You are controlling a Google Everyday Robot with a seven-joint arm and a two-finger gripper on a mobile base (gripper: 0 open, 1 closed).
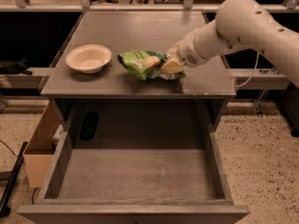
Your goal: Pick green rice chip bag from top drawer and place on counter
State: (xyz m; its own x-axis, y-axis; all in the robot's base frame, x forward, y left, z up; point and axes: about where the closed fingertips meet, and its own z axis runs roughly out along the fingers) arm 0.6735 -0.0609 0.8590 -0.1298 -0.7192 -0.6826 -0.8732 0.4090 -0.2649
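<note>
The green rice chip bag (142, 63) lies on the counter (140, 31), right of the middle near its front edge. My gripper (169, 67) is at the bag's right end, low over the counter, with its fingers closed on the bag's edge. The white arm reaches in from the upper right. The top drawer (135, 171) is pulled fully open below the counter and holds a dark object.
A white bowl (88, 58) sits on the counter left of the bag. A cardboard box (39, 143) stands on the floor left of the drawer. A dark object (88, 125) lies in the shadow inside the drawer's back left.
</note>
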